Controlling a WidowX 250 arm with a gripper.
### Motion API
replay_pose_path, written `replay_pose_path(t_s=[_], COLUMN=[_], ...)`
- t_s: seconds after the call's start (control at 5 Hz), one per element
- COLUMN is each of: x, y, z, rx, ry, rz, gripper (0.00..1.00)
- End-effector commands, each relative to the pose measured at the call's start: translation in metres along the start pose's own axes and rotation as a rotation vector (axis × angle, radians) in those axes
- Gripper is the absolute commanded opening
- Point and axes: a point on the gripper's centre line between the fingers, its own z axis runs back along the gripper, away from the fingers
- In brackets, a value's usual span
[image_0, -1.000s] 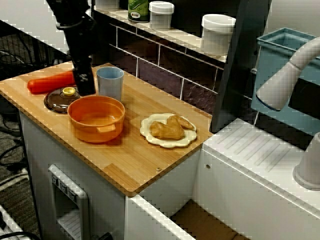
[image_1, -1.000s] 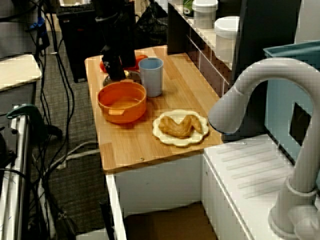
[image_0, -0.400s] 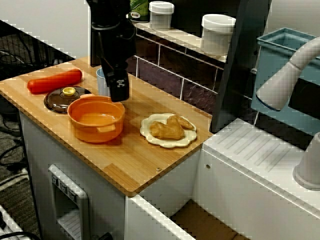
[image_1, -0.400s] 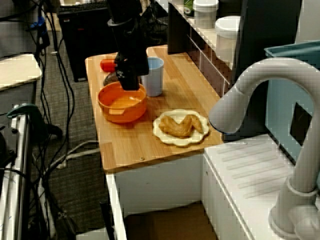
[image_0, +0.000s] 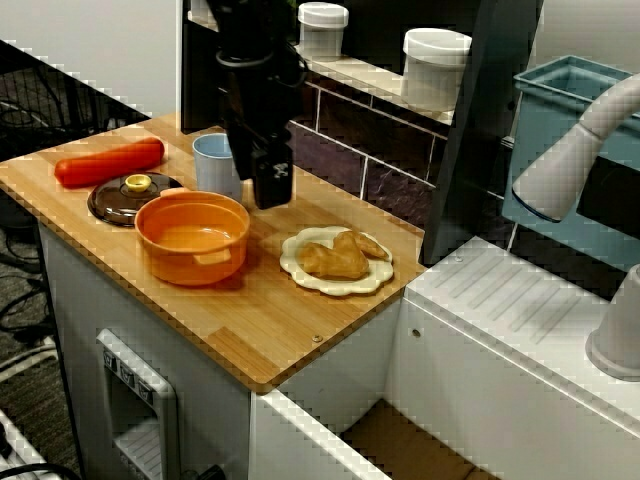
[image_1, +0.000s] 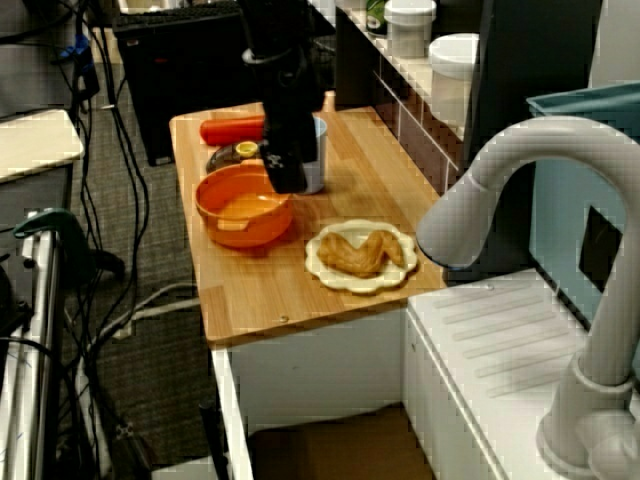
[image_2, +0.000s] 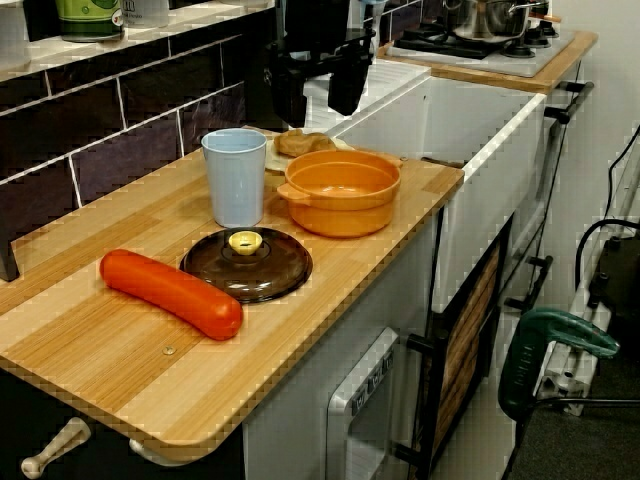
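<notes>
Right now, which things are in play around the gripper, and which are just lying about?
In play:
gripper, open and empty, hovering above the counter
orange pot
blue cup
plate with chicken

Lying about:
brown lid
sausage
big white jar at the back

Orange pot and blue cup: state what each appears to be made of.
Orange pot: likely plastic, glossy; uniform colour with soft highlights on the rim. Blue cup: probably matte plastic; flat pale colour, thin wall, no reflections.
</notes>
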Motion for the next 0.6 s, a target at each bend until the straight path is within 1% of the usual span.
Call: replay_pose_path(t_s=[0.0,0.2,0.4], x=[0.017,0.020,0.020], y=[-0.002,-0.008,-0.011], z=[-0.007,-0.013,-0.019], rx=[0.059,0.061,0.054], ry=[-0.090,-0.093,-0.078], rz=[0.160,0.185,0.181], gripper=[1.00,1.00,1.00])
